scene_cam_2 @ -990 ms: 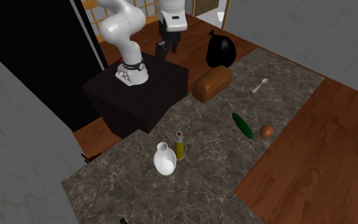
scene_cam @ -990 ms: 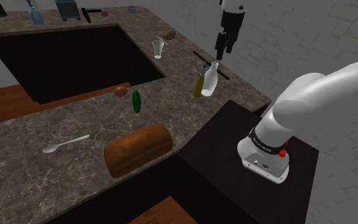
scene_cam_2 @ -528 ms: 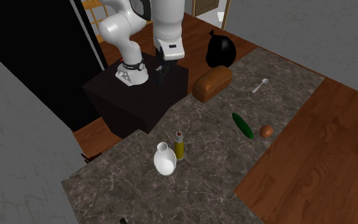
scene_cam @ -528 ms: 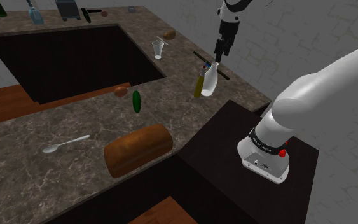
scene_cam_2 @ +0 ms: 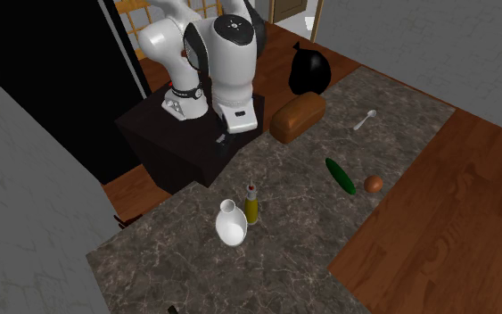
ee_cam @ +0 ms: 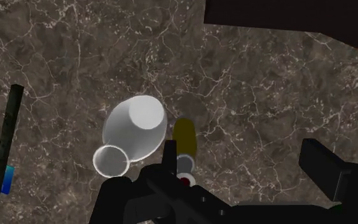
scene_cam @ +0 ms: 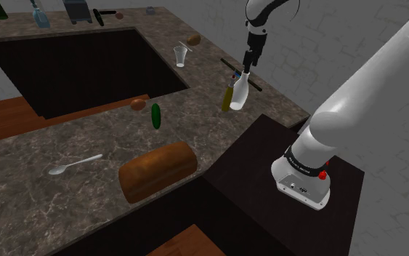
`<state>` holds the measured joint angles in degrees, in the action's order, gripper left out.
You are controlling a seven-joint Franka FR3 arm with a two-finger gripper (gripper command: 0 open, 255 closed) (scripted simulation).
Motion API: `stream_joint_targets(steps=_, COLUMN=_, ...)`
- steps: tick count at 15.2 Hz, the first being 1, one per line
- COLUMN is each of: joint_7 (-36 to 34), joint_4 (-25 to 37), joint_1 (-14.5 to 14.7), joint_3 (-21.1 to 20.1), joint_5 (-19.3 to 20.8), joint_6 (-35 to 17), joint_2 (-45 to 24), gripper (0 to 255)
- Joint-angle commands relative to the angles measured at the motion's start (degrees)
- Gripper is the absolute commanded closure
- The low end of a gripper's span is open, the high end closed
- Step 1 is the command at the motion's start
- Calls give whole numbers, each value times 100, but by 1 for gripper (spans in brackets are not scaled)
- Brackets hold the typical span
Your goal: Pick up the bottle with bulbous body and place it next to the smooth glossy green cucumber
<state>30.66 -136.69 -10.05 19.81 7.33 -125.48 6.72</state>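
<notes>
Gripper (scene_cam: 248, 62) is recorded off to one side of the white bulbous bottle (scene_cam: 240, 92), still high above the counter. Its fingers (ee_cam: 323, 167) are seen standing apart in the wrist view, and nothing is clasped between them. The bottle is noted upright on the veined brown counter (scene_cam: 65, 138), its open mouth facing the hand. An olive-yellow oil bottle (scene_cam: 228, 95) is found just beside it, on the shoulder view's left. A dark thin bar (ee_cam: 8, 140) is observed lying on the counter near both bottles. Further along the counter, well apart from the bottles, the green cucumber (scene_cam: 155, 116) is seen lying flat, with a small brown round item (scene_cam: 137, 105) near it. A clear cup (scene_cam: 181, 55) is noted on the counter by the edge of the dark recess. Beyond the cucumber, toward the shoulder view's lower left, a brown loaf (scene_cam: 157, 171) and a pale spoon (scene_cam: 74, 165) are recorded. The dark stand (scene_cam: 282, 211) is observed at that view's lower right.
</notes>
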Motion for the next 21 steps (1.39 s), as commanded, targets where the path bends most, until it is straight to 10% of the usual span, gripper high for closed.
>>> stream_joint_targets(steps=1, joint_7=286, joint_4=229, joint_1=-52, joint_3=120, joint_5=-114, joint_6=-228, joint_2=-430, gripper=0)
stream_joint_targets(steps=11, joint_7=1617, joint_4=1874, joint_1=-607, joint_3=189, joint_5=-1042, joint_6=-821, joint_2=-2645, gripper=0)
stream_joint_targets(steps=21, joint_7=1741, joint_4=1776, joint_1=-719, joint_3=86, joint_5=-1226, joint_6=-1307, joint_2=-3051, gripper=0)
